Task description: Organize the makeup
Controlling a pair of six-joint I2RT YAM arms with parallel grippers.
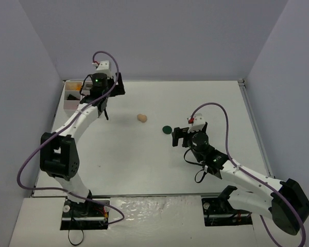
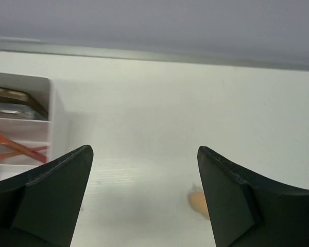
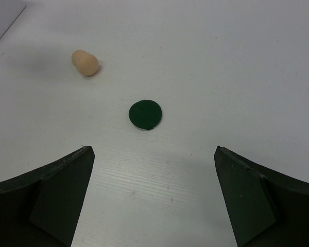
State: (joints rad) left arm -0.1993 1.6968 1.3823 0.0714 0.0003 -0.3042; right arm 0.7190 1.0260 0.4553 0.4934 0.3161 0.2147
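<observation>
Two pieces of makeup lie loose on the white table: a beige sponge (image 1: 141, 118) (image 3: 85, 63) and a flat dark-green round compact (image 1: 166, 129) (image 3: 145, 114). My left gripper (image 1: 104, 107) (image 2: 144, 198) hangs open and empty just right of the white box (image 1: 72, 93). Part of the sponge (image 2: 197, 201) shows beside its right finger. In the box (image 2: 50, 121) I see brown palettes (image 2: 13, 100) and orange and red sticks (image 2: 15, 149). My right gripper (image 1: 176, 136) (image 3: 150, 198) is open and empty, just short of the compact.
The box stands at the far left, near the left wall. A corner of it (image 3: 4, 15) shows in the right wrist view. Grey walls close the table on three sides, with a rail along the right edge (image 1: 253, 118).
</observation>
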